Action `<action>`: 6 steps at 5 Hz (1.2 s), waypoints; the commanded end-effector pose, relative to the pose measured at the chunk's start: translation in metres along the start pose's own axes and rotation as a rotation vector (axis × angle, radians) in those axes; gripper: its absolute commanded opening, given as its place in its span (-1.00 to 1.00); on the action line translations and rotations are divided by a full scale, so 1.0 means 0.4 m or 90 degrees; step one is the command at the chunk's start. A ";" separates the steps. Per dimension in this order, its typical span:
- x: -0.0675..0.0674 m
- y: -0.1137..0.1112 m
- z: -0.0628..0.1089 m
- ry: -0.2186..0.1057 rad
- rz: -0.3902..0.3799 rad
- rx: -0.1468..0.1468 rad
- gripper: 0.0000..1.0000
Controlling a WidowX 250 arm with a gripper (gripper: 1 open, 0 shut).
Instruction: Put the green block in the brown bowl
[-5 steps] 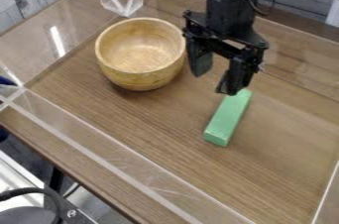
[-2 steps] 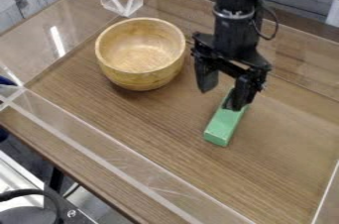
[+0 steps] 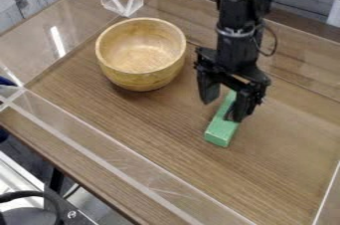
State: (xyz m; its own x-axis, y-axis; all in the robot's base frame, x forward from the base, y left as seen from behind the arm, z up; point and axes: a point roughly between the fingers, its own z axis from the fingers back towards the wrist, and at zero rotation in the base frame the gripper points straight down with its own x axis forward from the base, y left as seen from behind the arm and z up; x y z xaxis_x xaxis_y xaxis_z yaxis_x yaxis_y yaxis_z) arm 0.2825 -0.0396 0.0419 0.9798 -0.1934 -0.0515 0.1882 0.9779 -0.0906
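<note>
Since the earlier frame, the black gripper (image 3: 224,106) has come nearer the camera and now hangs right over the small matte green rectangular block (image 3: 224,126), while the block itself looks like it hasn't budged. So yeah, the block is lying on the brown wooden table (image 3: 146,139), well to the image's right of the bowl, and it runs at a slant, with its near end showing plainly and its far part partly hidden behind the gripper. The hand is released, fingers spread wide with one toward each side of the block, nothing gripped. Can't tell whether either fingertip is actually touching the block, sorry. Its dark arm comes down from the top edge of the picture, with a thin black cable (image 3: 271,38) looping out beside it. Off to the other side sits the round light-brown wooden bowl (image 3: 141,54), upright with a thick rim, and it's apart from both the block and the gripper. Just past the bowl, near the far edge of the table, there's a small clear glass-like object (image 3: 121,1) with pointy corners.
</note>
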 end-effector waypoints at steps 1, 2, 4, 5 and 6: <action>0.023 -0.003 0.001 -0.020 -0.004 0.001 1.00; 0.025 0.000 -0.013 -0.016 -0.001 0.001 -1.00; 0.023 0.004 0.017 -0.026 -0.001 0.000 -1.00; 0.022 0.007 0.042 -0.034 -0.002 -0.001 -1.00; 0.020 0.010 0.069 -0.044 -0.001 -0.001 -1.00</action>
State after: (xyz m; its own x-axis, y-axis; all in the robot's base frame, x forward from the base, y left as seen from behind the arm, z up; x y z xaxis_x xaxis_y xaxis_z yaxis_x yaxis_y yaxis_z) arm 0.2797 -0.0357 0.0467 0.9786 -0.1946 -0.0670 0.1874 0.9771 -0.1007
